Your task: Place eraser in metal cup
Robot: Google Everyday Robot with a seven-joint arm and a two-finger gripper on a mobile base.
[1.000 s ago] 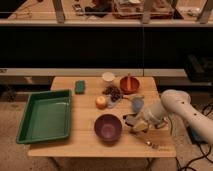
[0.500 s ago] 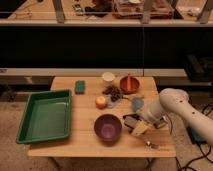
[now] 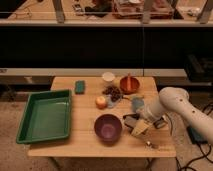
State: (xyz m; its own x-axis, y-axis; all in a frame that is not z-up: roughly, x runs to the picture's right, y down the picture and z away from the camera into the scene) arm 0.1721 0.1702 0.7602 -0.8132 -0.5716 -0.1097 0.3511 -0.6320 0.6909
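— Where is the gripper sitting right now?
— It is hanging low over the wooden table, just at three o'clock from the purple bowl. The white arm is reaching in from the right edge of the view.
— Is it gripping anything?
— Something pale and tan is showing at its tip, but I cannot tell whether the jaws are closing on it, or how wide they are standing.
— And the metal cup?
— I am not making out a shiny silver cup for certain. A light-blue cup is peeking out at twelve o'clock from the gripper, partly behind the arm.
— What else is lying on the table?
— A green tray is sitting at nine o'clock from the bowl. A white cup and an orange bowl are standing at the far edge, with a green block at nine o'clock from them and an orange fruit at the bowl's twelve o'clock.
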